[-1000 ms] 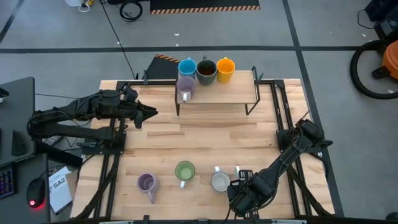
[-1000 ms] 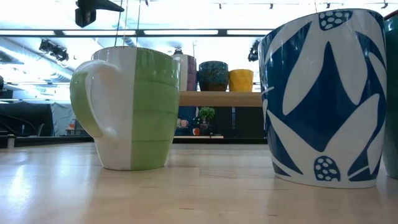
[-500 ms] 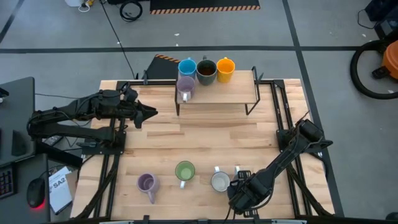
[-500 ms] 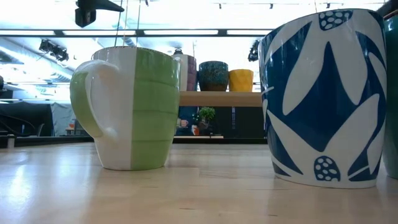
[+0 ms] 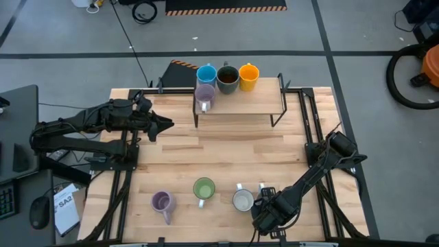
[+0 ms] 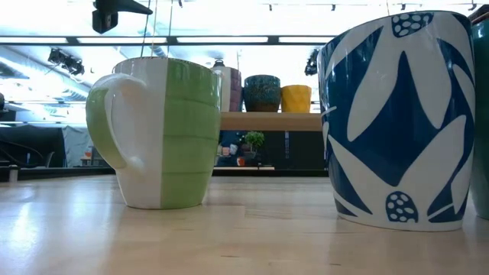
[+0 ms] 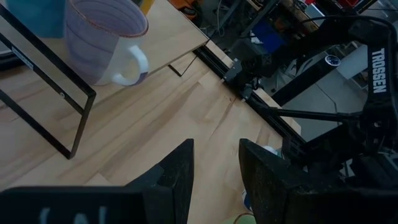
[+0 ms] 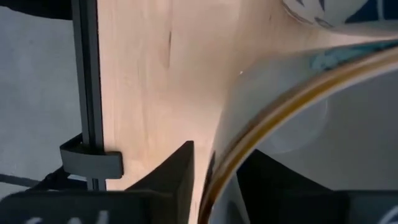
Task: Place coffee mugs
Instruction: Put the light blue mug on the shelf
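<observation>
On the raised shelf [image 5: 240, 96] at the far side stand a blue mug [image 5: 206, 73], a dark teal mug [image 5: 228, 79], an orange mug [image 5: 248, 75] and a lilac mug [image 5: 204, 96]. Near the front edge a second lilac mug [image 5: 162, 202], a green mug [image 5: 204, 188] and a white mug with a blue pattern [image 5: 242, 200] rest on their bases. My right gripper [image 5: 264, 209] is low beside the patterned mug [image 8: 311, 7], closing on another white-lined mug that it hides from above. My left gripper [image 5: 168, 125] hovers open at the table's left, holding nothing. My right gripper has the brown-edged rim [image 8: 219, 163] of the white-lined mug's wall between its fingers: one finger [image 8: 177, 180] is outside the mug and the other is inside it. The fingers come from above. The mug's outer side [image 6: 481, 114] reaches down to the table.
The shelf's black wire legs [image 5: 278, 113] stand on the far half of the table. Black rails [image 5: 312, 130] run along both sides. The middle of the tabletop [image 5: 226, 151] is bare wood. The patterned mug [image 6: 401, 118] stands close to the one at my right gripper, and the green mug [image 6: 157, 134] stands to its left.
</observation>
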